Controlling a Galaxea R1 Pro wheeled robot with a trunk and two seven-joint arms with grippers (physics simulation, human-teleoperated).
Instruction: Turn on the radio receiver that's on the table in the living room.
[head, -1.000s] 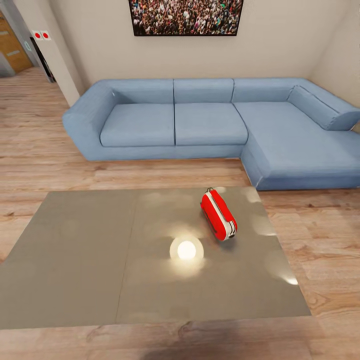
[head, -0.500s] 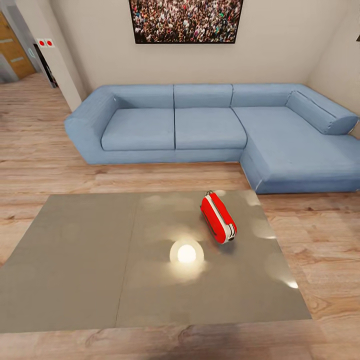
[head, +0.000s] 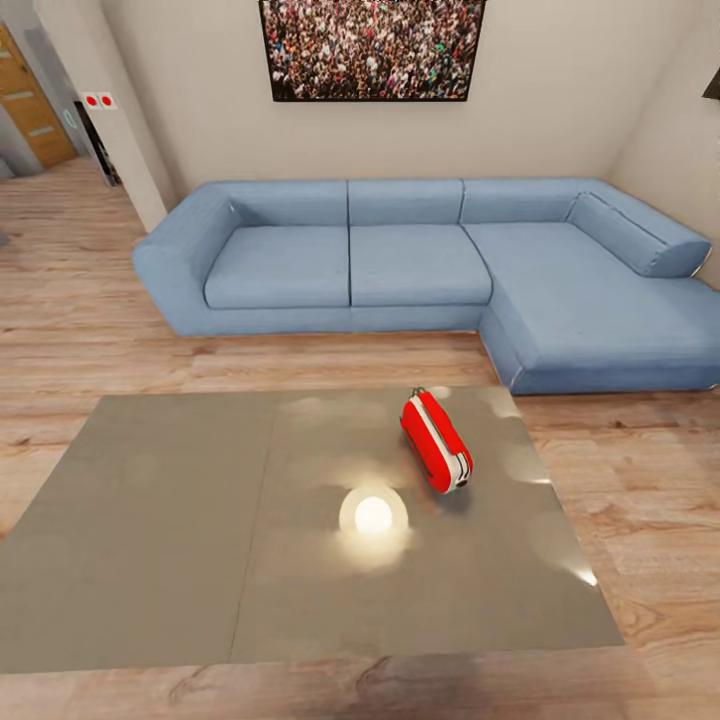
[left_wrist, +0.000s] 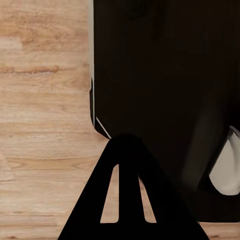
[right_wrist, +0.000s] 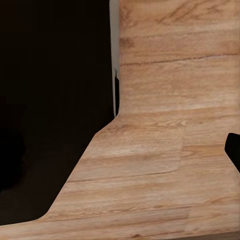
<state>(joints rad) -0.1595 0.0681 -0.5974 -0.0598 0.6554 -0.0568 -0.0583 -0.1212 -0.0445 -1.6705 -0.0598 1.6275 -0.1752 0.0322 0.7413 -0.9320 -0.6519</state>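
The radio receiver (head: 436, 441) lies right of centre on the grey coffee table (head: 150, 520); either pincer's state cannot be told.

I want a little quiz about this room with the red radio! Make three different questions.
1. True or false: the radio sits on the sofa.
2. What hangs on the wall above the sofa? A) a clock B) a crowd picture C) a mirror
3. Fill in: the bright round glare on the table lies just to the ____ of the radio in the head view.

Key: 1. False, it rests on the table. 2. B. 3. Left.
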